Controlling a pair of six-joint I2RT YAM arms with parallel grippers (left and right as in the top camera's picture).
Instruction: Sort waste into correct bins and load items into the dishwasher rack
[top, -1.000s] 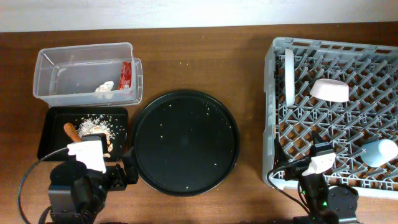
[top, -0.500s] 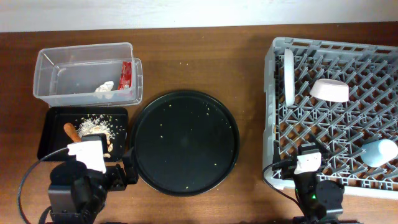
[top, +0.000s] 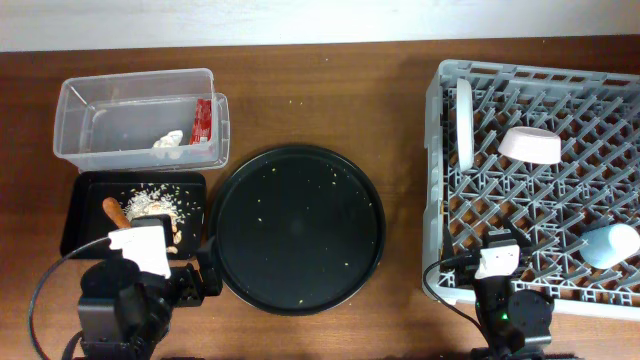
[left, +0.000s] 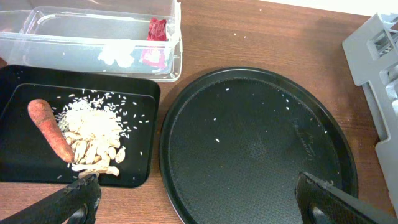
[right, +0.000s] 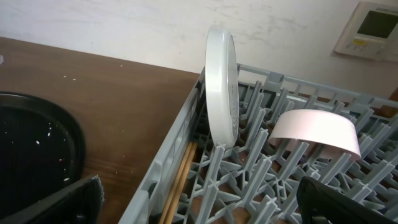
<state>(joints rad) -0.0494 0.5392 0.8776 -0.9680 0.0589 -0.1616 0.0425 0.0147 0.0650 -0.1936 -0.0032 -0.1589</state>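
Left pincer (left: 196, 186): dark fingers set wide apart, holding nothing, above the near rim of the round black tray (top: 300, 230). This tray is smooth and flecked with pale crumbs.

Right pincer (right: 199, 186): fingers likewise apart and empty, at the lower left corner of the dishwasher rack (top: 433, 180).

The rack is a square grey plastic crate with a lattice floor of upright pegs, occupying the right of the overhead frame.
- Plate (right: 221, 87): a pale, smooth disc standing on edge against the rack's left wall.
- Bowl (top: 531, 146): white and round, tipped on its side on the pegs at upper centre.
- Cup (top: 610, 245): light blue, at the rack's lower right.

The clear rectangular tub (top: 75, 110), at upper left on the brown wood-grain surface (top: 330, 90), contains the glossy red wrapper (top: 202, 120) and the crumpled white tissue (top: 168, 140).

The shallow black rectangular tray (top: 85, 235), directly below the tub, contains the beige crumbly scraps (left: 93, 134). The reddish-brown sausage lies at their left edge.
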